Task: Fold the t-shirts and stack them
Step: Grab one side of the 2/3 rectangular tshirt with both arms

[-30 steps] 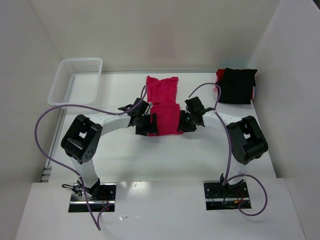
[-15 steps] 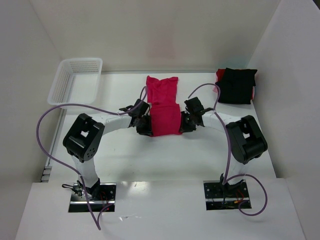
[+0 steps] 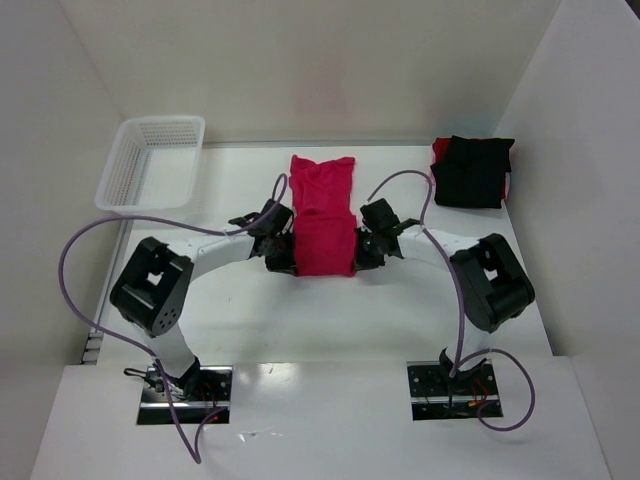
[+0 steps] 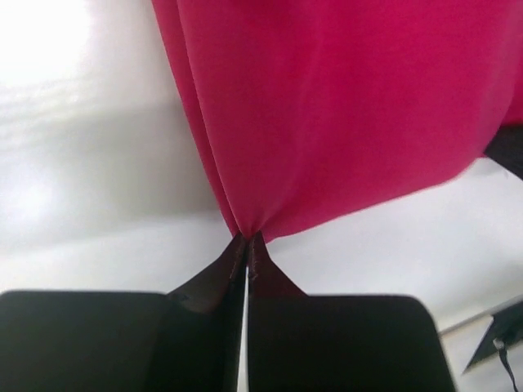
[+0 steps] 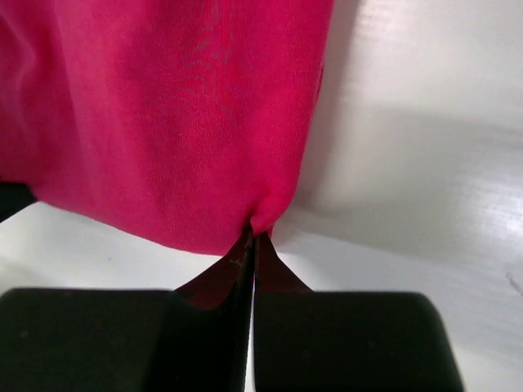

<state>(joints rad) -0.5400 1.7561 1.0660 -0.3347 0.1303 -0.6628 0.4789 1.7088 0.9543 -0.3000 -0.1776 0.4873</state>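
red t-shirt (image 3: pixel 323 215): middle of the tabletop (image 3: pixel 250 305), folded into a long narrow strip running away from the arms. The far end is kinda rumpled and the near part looks a lot tidier.

left fingers (image 4: pixel 237 260): squeezed all the way together, no gap at all. They've got the near-left corner of the red t-shirt pinched, and in the wrist view the cloth bunches to a little point right at the tips.

right fingers (image 5: pixel 245 253): same deal. They're fully closed on the near-right corner of the red t-shirt, with the fabric gathered into the tips.

arms: both reach in from opposite sides, so the shirt's near end sits right between the two wrists.

black t-shirt (image 3: pixel 472 172): folded up at the far right corner of the tabletop, well apart from the red one. Some red cloth shows at its edges, can't tell what that is.

basket (image 3: pixel 160 122): white mesh, far left corner, nothing touching it.
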